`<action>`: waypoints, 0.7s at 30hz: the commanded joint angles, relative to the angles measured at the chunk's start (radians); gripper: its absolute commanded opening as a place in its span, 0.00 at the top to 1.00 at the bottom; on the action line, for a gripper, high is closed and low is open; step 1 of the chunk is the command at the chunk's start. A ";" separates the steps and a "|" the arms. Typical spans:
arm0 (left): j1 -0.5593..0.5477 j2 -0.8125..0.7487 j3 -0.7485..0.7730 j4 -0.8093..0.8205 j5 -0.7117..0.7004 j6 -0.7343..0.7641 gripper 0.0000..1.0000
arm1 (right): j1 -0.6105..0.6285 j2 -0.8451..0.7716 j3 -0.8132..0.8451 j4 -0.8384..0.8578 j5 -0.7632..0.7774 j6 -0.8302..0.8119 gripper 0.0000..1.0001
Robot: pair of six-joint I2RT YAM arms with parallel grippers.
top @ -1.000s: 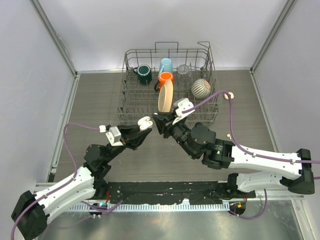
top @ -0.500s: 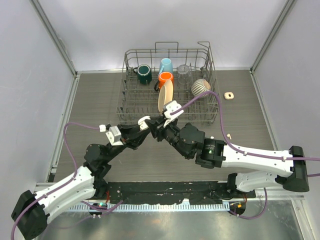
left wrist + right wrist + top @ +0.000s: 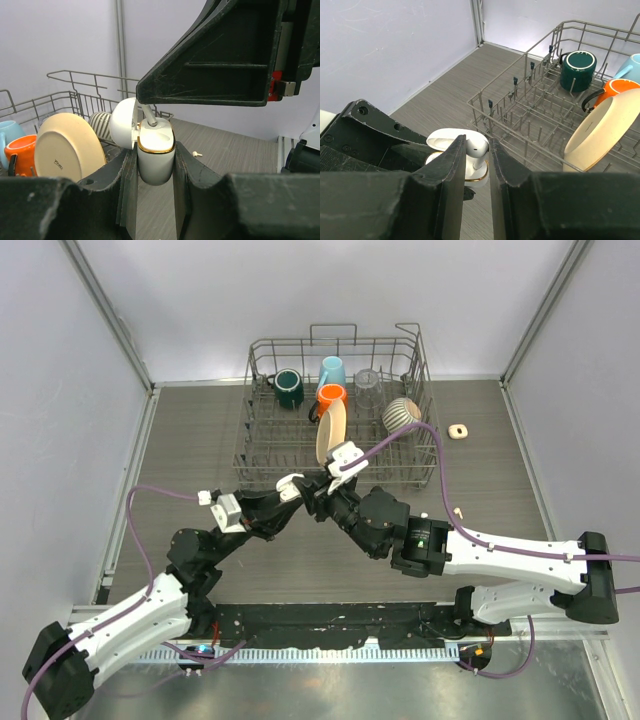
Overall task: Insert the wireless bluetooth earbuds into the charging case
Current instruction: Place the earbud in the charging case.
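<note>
The charging case (image 3: 156, 156) is white with a gold rim, its lid (image 3: 124, 123) swung open to the left. My left gripper (image 3: 155, 150) is shut on the case's body and holds it above the table. My right gripper (image 3: 477, 145) is shut on one of the white earbuds (image 3: 478, 148), directly over the case (image 3: 479, 174), with the earbud's stem (image 3: 148, 116) reaching down into the case's opening. From above, the two grippers meet tip to tip, left (image 3: 291, 486) and right (image 3: 318, 490), just in front of the rack. A loose earbud (image 3: 457, 511) lies on the table to the right.
A wire dish rack (image 3: 262, 455) stands right behind the grippers, holding a cream plate (image 3: 331, 432), orange mug (image 3: 331, 395), dark green mug (image 3: 289, 388), light blue mug (image 3: 332, 370), a glass and a striped bowl (image 3: 401, 417). A small cream object (image 3: 458, 431) lies right of the rack.
My right arm has moved slightly down and left, bringing the earbud over the case in the left gripper. In the last half second it barely moved. The left arm stayed put.
</note>
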 commanded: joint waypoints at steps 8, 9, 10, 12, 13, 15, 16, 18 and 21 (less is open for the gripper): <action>-0.001 -0.012 0.034 0.070 -0.030 -0.006 1.00 | 0.008 -0.020 0.012 -0.016 -0.057 -0.061 0.99; -0.001 -0.014 0.034 0.077 -0.038 -0.008 1.00 | 0.008 -0.021 0.009 -0.019 -0.063 -0.065 0.99; -0.001 -0.012 0.033 0.077 -0.042 -0.009 1.00 | 0.008 -0.024 0.000 -0.021 -0.066 -0.076 0.99; -0.001 -0.014 0.034 0.081 -0.049 -0.009 1.00 | 0.008 -0.038 -0.011 -0.020 -0.069 -0.082 0.99; -0.001 -0.014 0.034 0.081 -0.050 -0.008 1.00 | 0.010 -0.041 -0.018 -0.020 -0.069 -0.084 0.99; -0.001 -0.015 0.033 0.083 -0.055 -0.009 1.00 | 0.010 -0.053 -0.026 -0.013 -0.071 -0.108 0.99; -0.001 -0.017 0.034 0.083 -0.062 -0.009 1.00 | 0.010 -0.056 -0.032 -0.012 -0.071 -0.114 0.99; -0.001 -0.017 0.033 0.084 -0.067 -0.011 1.00 | 0.010 -0.063 -0.035 -0.009 -0.082 -0.131 0.99; -0.001 -0.019 0.034 0.087 -0.070 -0.011 1.00 | 0.010 -0.067 -0.048 0.000 -0.092 -0.150 0.99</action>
